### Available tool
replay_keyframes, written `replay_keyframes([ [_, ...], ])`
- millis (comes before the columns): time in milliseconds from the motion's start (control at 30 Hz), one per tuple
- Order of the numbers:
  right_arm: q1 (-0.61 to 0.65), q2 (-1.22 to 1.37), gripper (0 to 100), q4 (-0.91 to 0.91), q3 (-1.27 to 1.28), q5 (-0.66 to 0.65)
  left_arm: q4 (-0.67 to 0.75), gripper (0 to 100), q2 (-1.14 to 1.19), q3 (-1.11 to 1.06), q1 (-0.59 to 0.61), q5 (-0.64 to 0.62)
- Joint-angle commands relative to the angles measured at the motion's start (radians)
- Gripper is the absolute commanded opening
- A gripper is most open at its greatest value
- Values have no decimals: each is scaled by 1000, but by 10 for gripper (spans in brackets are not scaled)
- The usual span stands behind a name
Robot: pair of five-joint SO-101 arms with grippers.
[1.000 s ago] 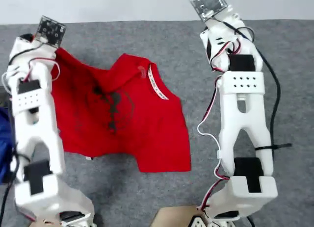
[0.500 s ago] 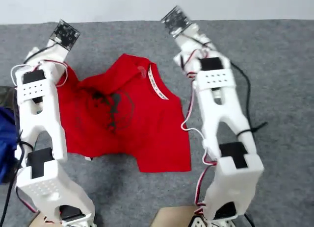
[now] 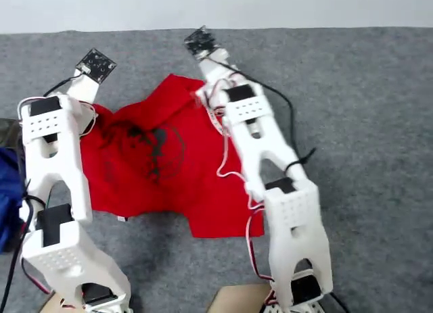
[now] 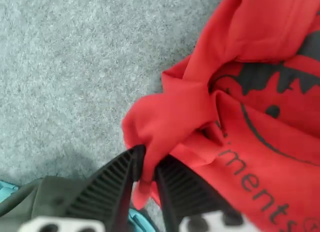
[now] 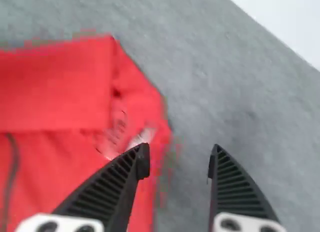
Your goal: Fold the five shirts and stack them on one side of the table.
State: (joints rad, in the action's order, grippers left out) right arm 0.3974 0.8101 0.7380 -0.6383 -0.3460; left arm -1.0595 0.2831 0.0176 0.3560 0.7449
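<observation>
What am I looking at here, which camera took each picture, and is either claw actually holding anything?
These are two white robot arms side by side at a grey table. The wide picture looks down from a fixed camera. The other two come from cameras on each arm's wrist, looking along its claw. A red shirt lies spread but rumpled on the table. The left gripper is shut on a bunched edge of that shirt. The right gripper is open over the shirt's collar edge, holding nothing. Blue fabric shows beside the left arm.
</observation>
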Motion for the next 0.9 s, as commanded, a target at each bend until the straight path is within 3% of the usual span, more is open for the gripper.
replay_keyframes([
  [0, 62, 71, 207, 5, -173, 12, -6, 4, -6, 45, 3, 0],
  [467, 120, 556, 203, 4, -666, -71, -11, 4, -6, 44, 5, -41],
  [567, 119, 593, 135, 4, -698, -92, -11, 4, -6, 44, 5, -41],
  [700, 127, 601, 3, 4, -701, -245, -11, 4, -6, 44, 6, -41],
  [867, 99, 575, 11, 31, -720, -265, -9, 4, -8, 44, 6, -41],
])
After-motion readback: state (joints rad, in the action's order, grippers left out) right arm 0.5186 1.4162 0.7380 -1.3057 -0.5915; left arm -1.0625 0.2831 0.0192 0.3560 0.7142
